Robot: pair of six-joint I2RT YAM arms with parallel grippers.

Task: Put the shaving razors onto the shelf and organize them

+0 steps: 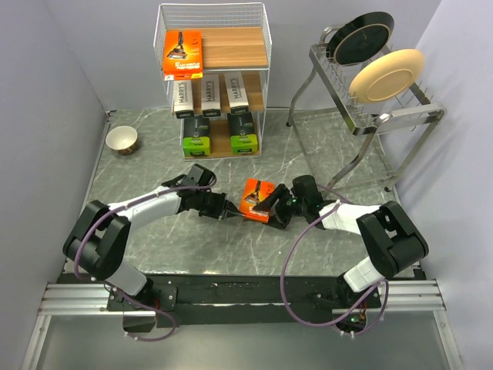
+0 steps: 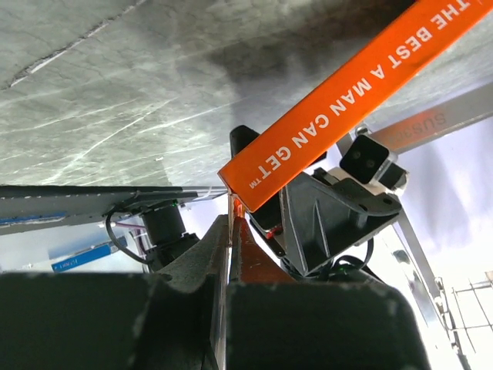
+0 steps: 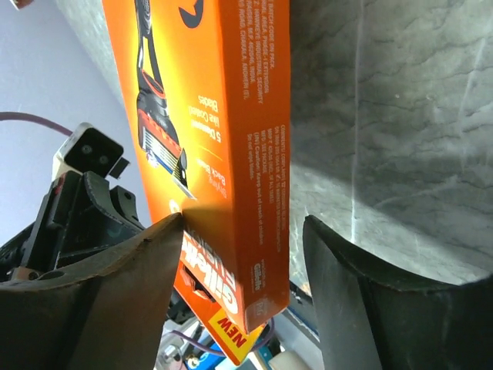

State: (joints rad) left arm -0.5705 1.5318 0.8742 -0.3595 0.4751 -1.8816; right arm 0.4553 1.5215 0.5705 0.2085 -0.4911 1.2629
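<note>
Closest in the left wrist view, my left gripper (image 2: pixel 231 231) is pinched nearly flat on a thin edge of the orange pack (image 2: pixel 339 100). Only a sliver of orange shows between its dark fingers (image 2: pixel 192 270). The pack's narrow side runs up and to the right, reading "THE BEST A MAN CAN GET", with the grey counter (image 2: pixel 115 92) above it. Just past the pack I see the black body of my other arm.

My right gripper (image 3: pixel 243 223) is spread wide and straddles the same pack (image 3: pixel 223 116). One of its fingers touches the face with the razor picture. The other stands off the pack's side, with a strip of counter (image 3: pixel 400 116) showing in the gap.

From above, the pack (image 1: pixel 255 199) sits tilted at mid-counter, with the left gripper (image 1: pixel 233 210) on its left corner and the right gripper (image 1: pixel 271 210) at its right. I cannot tell whether its lower edge touches the counter (image 1: pixel 323 146). It is well apart from the shelf (image 1: pixel 240 48) at the back.

On the shelf, a second pack (image 1: pixel 182 54) lies at the left of the top tier. Three white boxes (image 1: pixel 209 94) lie side by side on the middle tier, and two black and green boxes (image 1: pixel 196 137) on the bottom one. A bowl (image 1: pixel 122 139) stands left of the shelf. A dish rack (image 1: pixel 385 116) to its right holds a black plate (image 1: pixel 360 38) and a cream plate (image 1: pixel 385 75).
</note>
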